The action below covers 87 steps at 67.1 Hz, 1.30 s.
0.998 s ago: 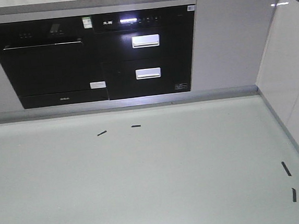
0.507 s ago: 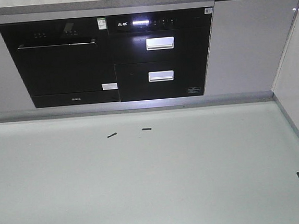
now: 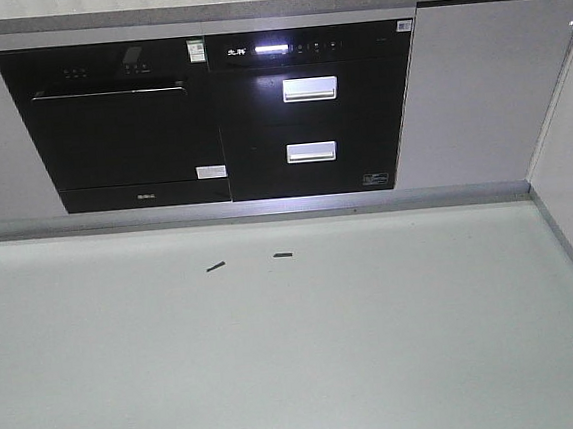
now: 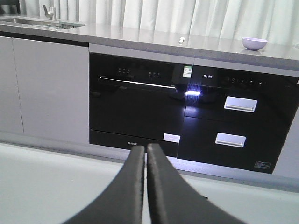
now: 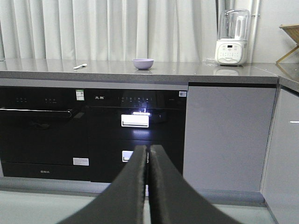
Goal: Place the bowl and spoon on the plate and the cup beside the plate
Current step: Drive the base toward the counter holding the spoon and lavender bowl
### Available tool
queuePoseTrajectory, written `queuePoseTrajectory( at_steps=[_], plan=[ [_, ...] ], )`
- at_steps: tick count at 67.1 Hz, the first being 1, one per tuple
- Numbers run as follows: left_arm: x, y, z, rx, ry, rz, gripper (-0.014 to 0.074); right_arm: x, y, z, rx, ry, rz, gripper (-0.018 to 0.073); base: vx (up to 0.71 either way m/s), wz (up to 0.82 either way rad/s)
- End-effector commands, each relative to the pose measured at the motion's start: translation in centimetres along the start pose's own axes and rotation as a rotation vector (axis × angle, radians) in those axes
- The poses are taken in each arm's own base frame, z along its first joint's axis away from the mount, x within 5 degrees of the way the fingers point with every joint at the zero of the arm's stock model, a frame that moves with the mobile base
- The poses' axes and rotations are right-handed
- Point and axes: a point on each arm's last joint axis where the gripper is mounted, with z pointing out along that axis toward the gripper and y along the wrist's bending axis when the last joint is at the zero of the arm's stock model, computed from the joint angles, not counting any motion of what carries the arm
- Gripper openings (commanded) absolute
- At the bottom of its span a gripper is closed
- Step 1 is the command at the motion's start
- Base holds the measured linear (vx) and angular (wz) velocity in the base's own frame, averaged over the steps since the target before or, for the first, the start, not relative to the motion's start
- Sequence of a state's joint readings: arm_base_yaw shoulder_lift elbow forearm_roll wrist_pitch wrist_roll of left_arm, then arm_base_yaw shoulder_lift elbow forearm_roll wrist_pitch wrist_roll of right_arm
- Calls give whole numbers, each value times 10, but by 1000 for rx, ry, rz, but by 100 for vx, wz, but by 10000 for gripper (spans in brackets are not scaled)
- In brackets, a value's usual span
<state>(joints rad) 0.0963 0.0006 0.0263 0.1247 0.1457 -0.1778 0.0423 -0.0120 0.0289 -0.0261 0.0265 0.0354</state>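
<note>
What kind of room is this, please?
Probably a kitchen: a grey countertop runs over built-in black appliances, a sink is set into it, and a blender stands on it.

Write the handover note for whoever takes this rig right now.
Left claw: shut, empty.
Right claw: shut, empty.
Things: the bowl and the spoon lie apart on the grey counter, with the spoon to the left of the bowl in both wrist views. The plate and the cup are in no view.
Done: nothing is arranged, as far as the views show.
Left: find the plate and cup, set bowl and spoon on the plate, and stand the cup beside it.
</note>
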Motion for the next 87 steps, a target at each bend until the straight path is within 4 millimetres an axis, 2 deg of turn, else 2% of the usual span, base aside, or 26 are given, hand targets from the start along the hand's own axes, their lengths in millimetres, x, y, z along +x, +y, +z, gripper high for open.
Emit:
queuePoseTrajectory(
  at_steps=[1, 87],
  plan=[
    [3, -1, 2, 15, -32, -12, -6, -5, 0, -1, 4, -76, -11, -1, 7, -2],
    [3, -1, 2, 15, -32, -12, -6, -5, 0, -1, 4, -76, -11, -1, 10, 1]
  ],
)
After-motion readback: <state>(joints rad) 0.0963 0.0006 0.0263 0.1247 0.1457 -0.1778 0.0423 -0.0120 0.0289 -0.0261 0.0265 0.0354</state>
